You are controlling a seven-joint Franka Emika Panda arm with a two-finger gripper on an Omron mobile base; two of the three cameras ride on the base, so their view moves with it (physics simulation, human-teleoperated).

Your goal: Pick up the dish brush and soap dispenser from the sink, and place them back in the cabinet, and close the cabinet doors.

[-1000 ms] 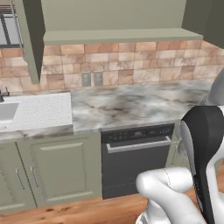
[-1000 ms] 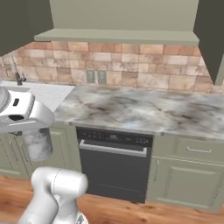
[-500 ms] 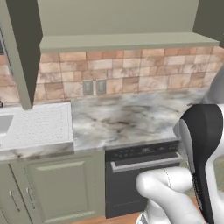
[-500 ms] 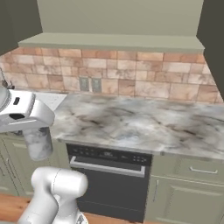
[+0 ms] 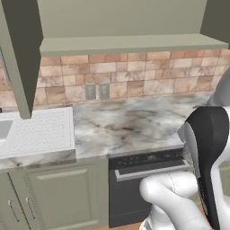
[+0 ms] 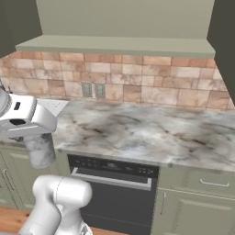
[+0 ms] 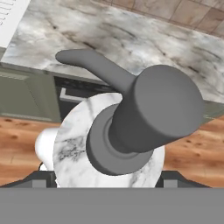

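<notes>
Whole scene has shifted in both base views since a moment ago: the base is driving and the counter looms nearer; the things themselves lie as they did.

Left base view: white sink (image 5: 39, 131) at left edge, its drainboard finely ribbed. An olive cabinet door (image 5: 19, 58) hangs edge-on at upper left, seemingly open. Glossy veined marble counter (image 5: 130, 126) mid-frame.

Right base view: gripper (image 6: 33, 137) at left edge, clamped on the soap dispenser (image 6: 40, 151), which hangs below the hand, clear of the counter.

Hand view: the dispenser's round marbled body and matte grey pump top, spout towards upper left, sit between the jaws.

Judgement: carry the bottle steady and upright, and line up with the cabinet opening before reaching in.
</notes>
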